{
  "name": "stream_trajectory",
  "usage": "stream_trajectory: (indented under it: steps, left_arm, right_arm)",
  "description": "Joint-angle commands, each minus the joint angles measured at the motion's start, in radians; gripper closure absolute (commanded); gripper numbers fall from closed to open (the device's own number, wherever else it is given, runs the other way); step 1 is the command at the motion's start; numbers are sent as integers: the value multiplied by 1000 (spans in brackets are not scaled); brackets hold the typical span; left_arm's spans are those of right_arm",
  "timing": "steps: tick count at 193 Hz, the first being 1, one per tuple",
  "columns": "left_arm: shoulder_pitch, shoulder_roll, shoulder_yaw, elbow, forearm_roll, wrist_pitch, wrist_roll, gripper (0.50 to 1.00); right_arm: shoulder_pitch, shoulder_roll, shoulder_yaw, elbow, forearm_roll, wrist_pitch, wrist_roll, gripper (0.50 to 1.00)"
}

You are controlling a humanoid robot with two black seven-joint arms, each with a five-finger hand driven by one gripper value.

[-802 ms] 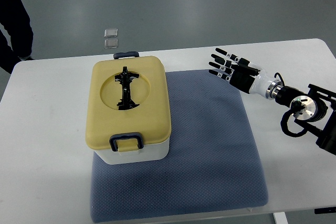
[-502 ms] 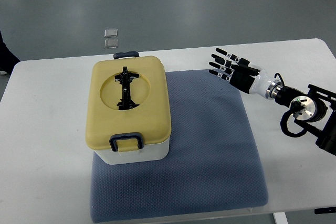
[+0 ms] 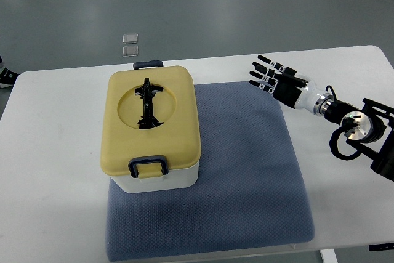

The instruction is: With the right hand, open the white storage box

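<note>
A white storage box point(image 3: 161, 181) with a yellow lid point(image 3: 149, 121) stands on the left part of a blue-grey mat point(image 3: 246, 177). The lid is down, with a black folding handle point(image 3: 146, 103) in its round recess and dark latches at the near point(image 3: 148, 167) and far point(image 3: 148, 64) ends. My right hand point(image 3: 271, 77) hovers over the mat's far right corner, well to the right of the box, fingers spread and pointing left, holding nothing. Its arm point(image 3: 357, 129) comes in from the right edge. The left arm does not show.
The mat lies on a white table point(image 3: 49, 170). Two small clear squares point(image 3: 130, 44) lie on the grey floor beyond the table. A person's shoe point(image 3: 5, 76) shows at the left edge.
My right hand has drifted slightly right and away from me. The person at the left has walked almost out of the picture. The box has not moved.
</note>
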Motion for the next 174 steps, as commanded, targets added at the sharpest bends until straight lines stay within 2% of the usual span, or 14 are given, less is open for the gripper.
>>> stream_trajectory:
  steps: [1,26,68,128,140,174]
  left_arm:
    - [0,0,2,1,1,0,0,500]
    - [1,0,2,0,1,0,0,500]
    - [0,0,2,0,0,0,0,500]
    - [0,0,2,0,1,0,0,500]
    - [1,0,2,0,1,0,0,500]
    - [0,0,2,0,0,0,0,500]
  right_arm:
    - [0,3,7,-7,-2,-20,24,556]
    - [0,4,7,-7,1,-32,62,556]
    - [0,0,-7,-9,-27,-20,61,556]
    - [58,-29,4,8,-387,-57,65,556]
    - [74,-57,4,8,-472,-57,95,556]
    - [149,-115,4,69,-740,-48,231,558]
